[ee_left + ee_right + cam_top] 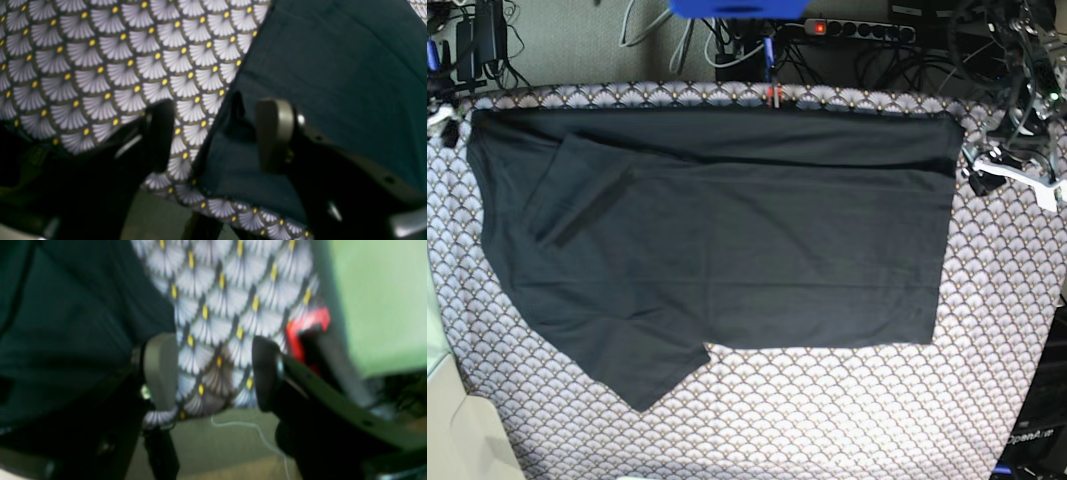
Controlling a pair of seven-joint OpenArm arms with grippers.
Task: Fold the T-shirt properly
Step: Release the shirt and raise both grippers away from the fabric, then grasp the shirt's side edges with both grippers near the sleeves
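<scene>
The black T-shirt (727, 240) lies spread flat on the patterned tablecloth (827, 410). One sleeve is folded onto the body at the left, and another sticks out at the lower left. My left gripper (989, 176) is by the shirt's far right corner. In the left wrist view it (217, 135) is open, and the shirt's edge (333, 73) runs between its fingers. My right gripper (439, 116) is at the shirt's far left corner. In the right wrist view it (213, 371) is open over bare tablecloth (230, 290), with the shirt (66, 323) just to its left.
A power strip (857, 28) and cables lie behind the table. A red clip (774, 95) sits on the far table edge, and a red clip (308, 323) also shows in the right wrist view. The table's edge (200, 416) runs just below the right gripper's fingers.
</scene>
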